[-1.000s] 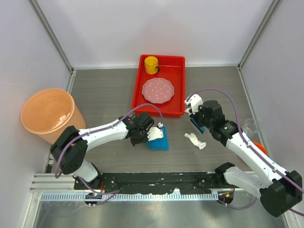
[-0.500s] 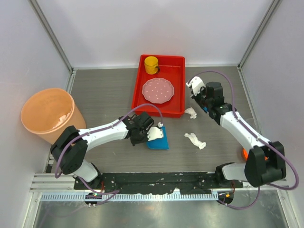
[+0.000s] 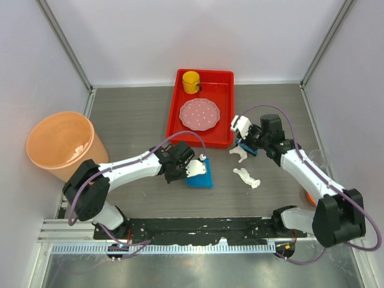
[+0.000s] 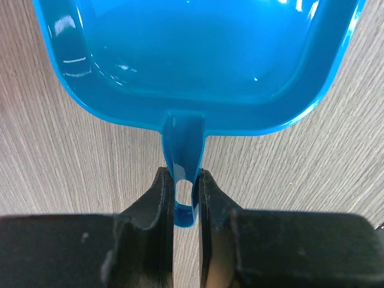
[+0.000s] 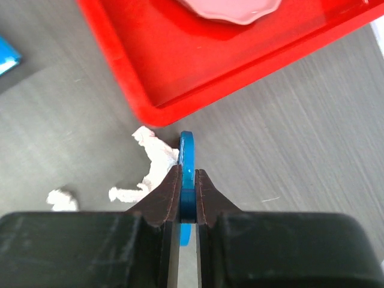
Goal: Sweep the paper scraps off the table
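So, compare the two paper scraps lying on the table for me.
The far scrap lies off a corner of the red tray, beside the blue tool in the right gripper; the near scrap lies alone on open table. The near scrap is stretched out long; the far scrap is more bunched. Both are crumpled white paper, outside the dustpan.

The counter (image 3: pixel 132 120) is dark grey-brown wood grain; the paper scraps (image 3: pixel 247 177) are white. The tray (image 3: pixel 225 84) is red, the plate (image 3: pixel 200 113) pink with pale dots, the cup (image 3: pixel 191 81) yellow, the bucket (image 3: pixel 45 138) peach-orange. The dustpan (image 4: pixel 192 54) and the flat piece (image 5: pixel 187 147) are bright blue; the left and right gripper fingers black.
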